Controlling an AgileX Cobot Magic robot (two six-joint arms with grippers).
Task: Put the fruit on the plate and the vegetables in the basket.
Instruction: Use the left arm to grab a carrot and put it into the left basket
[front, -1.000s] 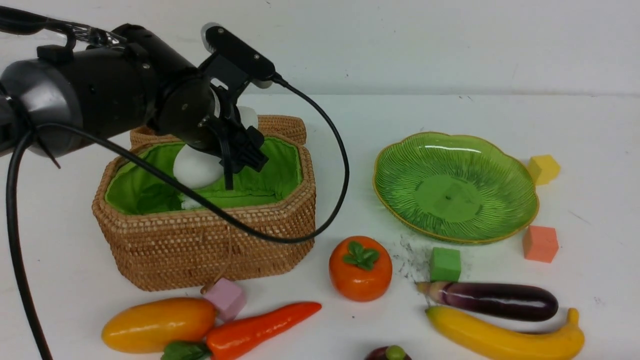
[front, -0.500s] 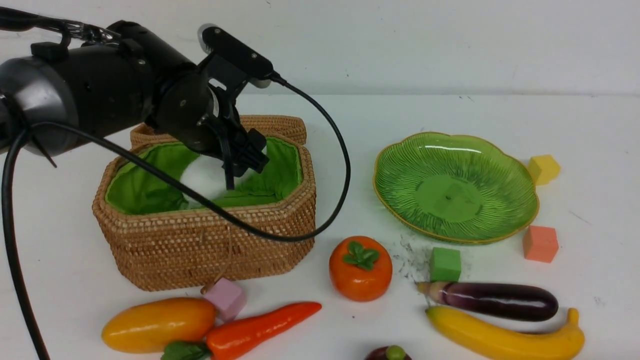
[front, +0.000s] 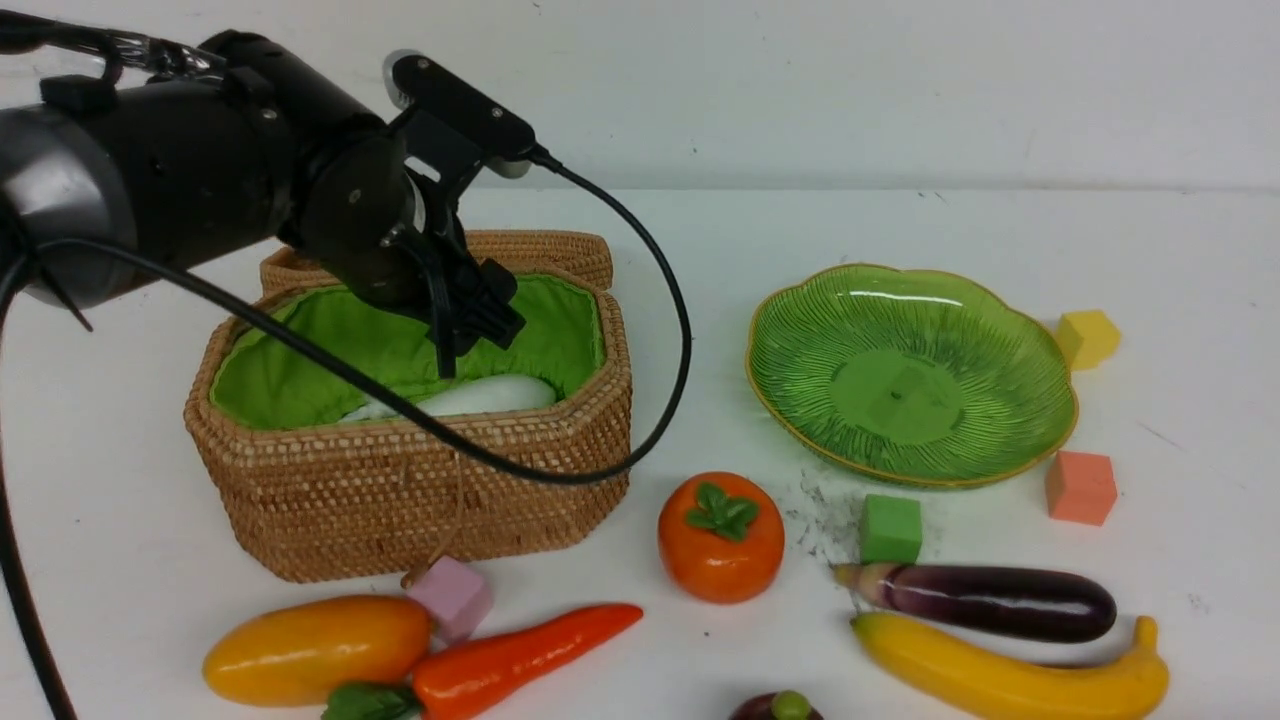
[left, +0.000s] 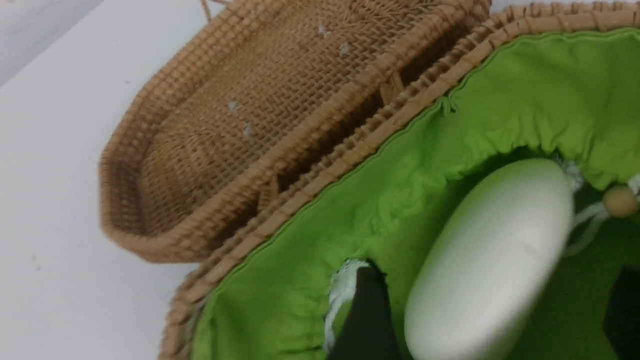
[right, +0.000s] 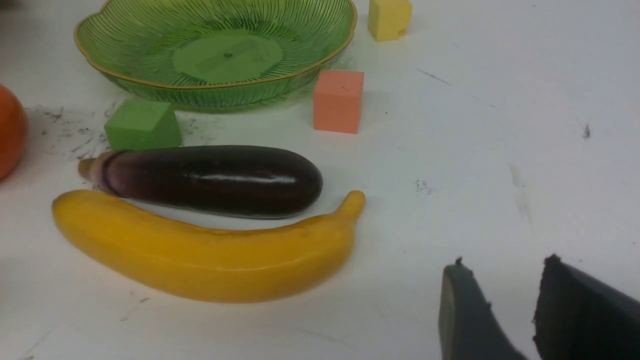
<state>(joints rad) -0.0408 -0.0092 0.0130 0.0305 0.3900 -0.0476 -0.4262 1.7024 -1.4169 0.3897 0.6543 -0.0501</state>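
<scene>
Here, a white table (front: 700, 300) is seen from the front. At far left, the black left arm reaches in above a tan wicker basket (front: 400, 500), whose lid (front: 540, 250) is folded open behind it. The left gripper (front: 468, 345) hangs over the green cloth lining (front: 300, 370) with its jaws spread wide and nothing held. Just below it, the white radish (front: 480, 395) lies on its side inside the basket. In the left wrist view the radish sits between the two dark fingers (left: 367, 310), with a gap on each side.

In front of the basket, near the table's front edge, lie a yellow-orange mango (front: 315, 648), a pink foam cube (front: 452, 595) and a red-orange carrot (front: 520, 655), close together. Further right stands an orange persimmon (front: 720, 540), and a dark mangosteen (front: 778, 708) is cut off by the picture's lower edge.

Right of centre sits the green scalloped plate (front: 905, 375), with nothing on it. A green cube (front: 890, 528) sits just in front of it. An orange cube (front: 1080, 487) and a yellow cube (front: 1088, 338) sit at its right. A dark purple aubergine (front: 990, 600) and a yellow banana (front: 1000, 678) lie side by side near the front edge.

The right gripper (right: 505, 280) appears only in its wrist view. It is above bare table near the banana, with its jaws slightly apart and nothing between them.
</scene>
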